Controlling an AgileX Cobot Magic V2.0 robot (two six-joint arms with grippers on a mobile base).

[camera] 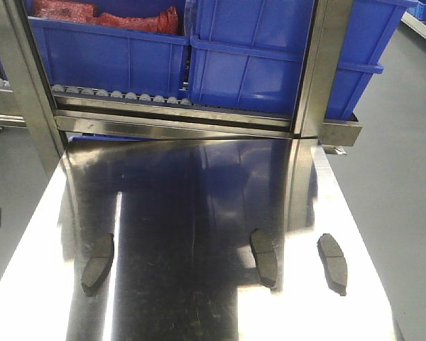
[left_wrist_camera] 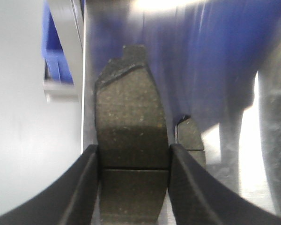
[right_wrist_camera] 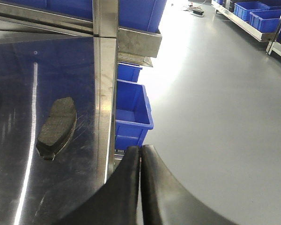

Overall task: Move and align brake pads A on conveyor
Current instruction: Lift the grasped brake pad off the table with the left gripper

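Bare desk (camera: 192, 213) lies open between the left pad (camera: 98, 264) at 8 o'clock and the middle pad (camera: 263, 257) at 5; the right pad (camera: 332, 263) sits close at 4. The rack (camera: 177, 122) and blue bins (camera: 128, 60) wall off 12 o'clock. A gripped pad (left_wrist_camera: 131, 117) fills the left claw (left_wrist_camera: 133, 150).

Glare streaks across table (camera: 199, 199); floor (right_wrist_camera: 215, 93) washed bright. Left wrist: pad (left_wrist_camera: 131, 126) sharp, background smeared, blown highlights.

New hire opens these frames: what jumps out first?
The brake pad filling the left wrist view, gripped by the left gripper. Then three pads spread apart on the mirror-like steel table, with blue bins racked behind it. The right gripper is shut on nothing, near the table's edge.
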